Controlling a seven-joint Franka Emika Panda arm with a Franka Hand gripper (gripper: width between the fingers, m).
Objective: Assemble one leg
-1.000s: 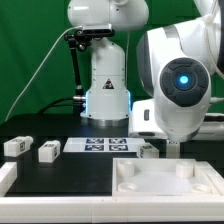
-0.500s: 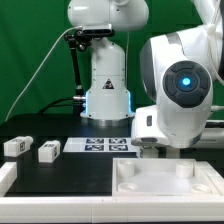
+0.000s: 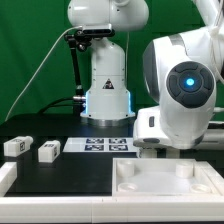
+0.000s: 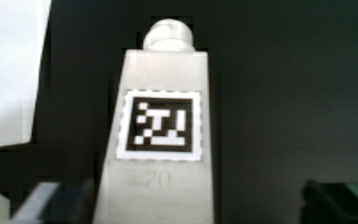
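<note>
Green backdrop, black table (image 3: 60, 175). Gripper (image 4: 194, 200) low over table, right of marker board (image 3: 105, 146), just beyond large white tray-like piece (image 3: 125, 185). Fingers (image 4: 345, 195) spread wide, straddling leg (image 4: 163, 120), gap each side. Leg lies flat on table, tag up, peg at one end. First spare leg (image 3: 47, 152), second spare leg (image 3: 15, 146) at left, well apart from gripper.

Leg (image 4: 163, 130), between the gripper (image 4: 194, 205) fingers: white plastic, smooth, faint sheen.
Tag (image 4: 160, 123) on that leg: flat black-and-white print, matt.
Fingers (image 4: 345, 198): dark, dull.
Table (image 3: 60, 175) beneath the gripper: black, matt.
Tray piece (image 3: 150, 186) just beside the gripper: white plastic, smooth.
Arm shell (image 3: 165, 122): glossy white plastic.
</note>
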